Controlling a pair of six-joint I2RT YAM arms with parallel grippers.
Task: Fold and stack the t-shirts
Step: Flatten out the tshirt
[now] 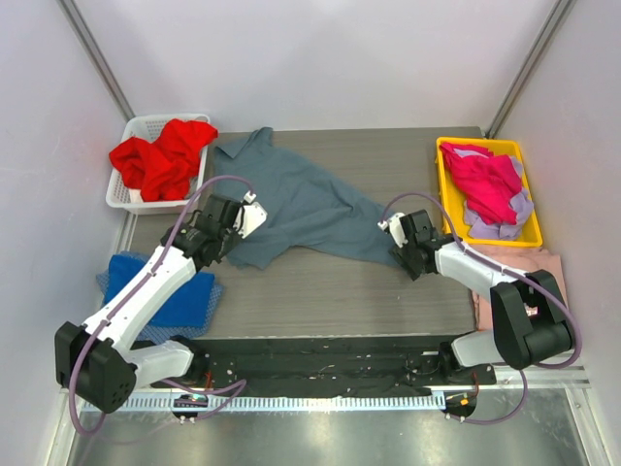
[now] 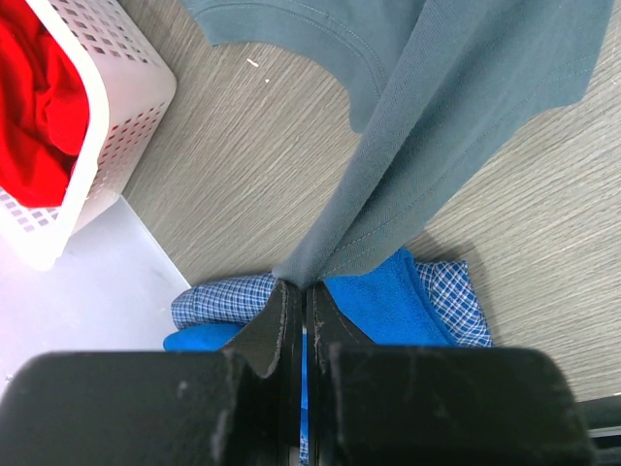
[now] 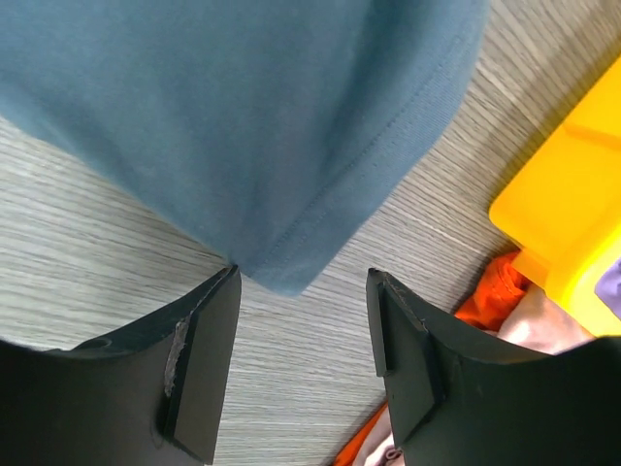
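One-handed, gripping the grey shirt point(image 1: 301, 199) spread across the desk point(image 1: 340, 291) at mid-frame. Clamping the left fingers point(image 2: 281, 330) together on its left edge, holding that cloth raised. Keeping the right fingers point(image 3: 204, 359) apart either side of its right corner, not gripping it. Noting a red shirt point(image 1: 160, 155) in the basket point(image 1: 124, 199) upper left, a magenta shirt point(image 1: 485, 180) in the tray point(image 1: 442, 184) upper right, a blue shirt point(image 1: 184, 296) lower left.
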